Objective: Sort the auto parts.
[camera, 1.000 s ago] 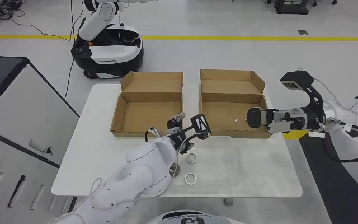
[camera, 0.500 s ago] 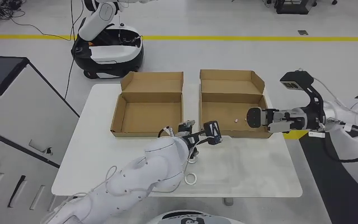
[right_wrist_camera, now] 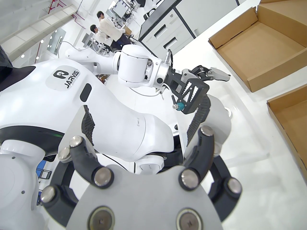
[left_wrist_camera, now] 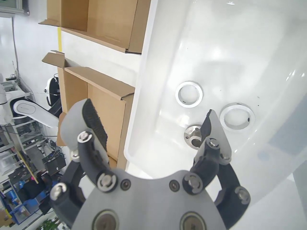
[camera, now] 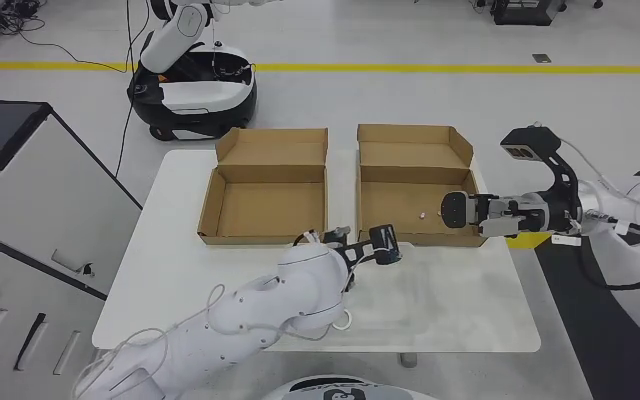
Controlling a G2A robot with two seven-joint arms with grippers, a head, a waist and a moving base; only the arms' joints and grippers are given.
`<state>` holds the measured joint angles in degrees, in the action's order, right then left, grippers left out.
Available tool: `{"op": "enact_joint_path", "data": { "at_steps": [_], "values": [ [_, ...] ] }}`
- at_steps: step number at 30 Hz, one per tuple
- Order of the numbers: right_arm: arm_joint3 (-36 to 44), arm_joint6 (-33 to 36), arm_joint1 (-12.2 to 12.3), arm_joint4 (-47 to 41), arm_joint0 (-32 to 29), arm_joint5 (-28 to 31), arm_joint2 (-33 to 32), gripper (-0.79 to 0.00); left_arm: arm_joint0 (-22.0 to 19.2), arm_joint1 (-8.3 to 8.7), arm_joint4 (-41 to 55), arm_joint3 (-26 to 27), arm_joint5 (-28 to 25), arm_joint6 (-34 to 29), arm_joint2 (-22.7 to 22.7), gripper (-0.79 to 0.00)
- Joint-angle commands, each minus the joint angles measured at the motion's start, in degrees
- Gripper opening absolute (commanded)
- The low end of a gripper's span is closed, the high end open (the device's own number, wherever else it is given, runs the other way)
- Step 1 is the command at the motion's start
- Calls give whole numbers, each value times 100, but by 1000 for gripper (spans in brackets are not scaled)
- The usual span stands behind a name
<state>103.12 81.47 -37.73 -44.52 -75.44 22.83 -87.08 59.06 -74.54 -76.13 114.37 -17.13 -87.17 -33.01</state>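
Swinging rightward, the left hand (left_wrist_camera: 148,118) now hovers open and empty near two silver metal rings (left_wrist_camera: 188,94) and a flanged metal bushing (left_wrist_camera: 193,138) toward the front edge of the white table (left_wrist_camera: 227,37); the right hand (camera: 455,210) is open too.

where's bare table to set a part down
Bare: the table in front of the left box, and its near right corner. Crowded: front middle, around two rings and a flanged part.

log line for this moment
left gripper open above table | right gripper open by box | ring, ring, flanged part on table
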Motion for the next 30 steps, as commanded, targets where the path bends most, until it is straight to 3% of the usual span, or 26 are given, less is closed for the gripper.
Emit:
{"op": "enact_joint_path", "data": {
  "at_steps": [1, 30],
  "values": [
    [0, 0, 0, 0, 0, 0, 0, 0, -25, 2, 49, -12, 58, -55, 41, 0],
    [0, 0, 0, 0, 0, 0, 0, 0, -177, 114, 581, -246, 193, -83, 466, 0]
  ]
}}
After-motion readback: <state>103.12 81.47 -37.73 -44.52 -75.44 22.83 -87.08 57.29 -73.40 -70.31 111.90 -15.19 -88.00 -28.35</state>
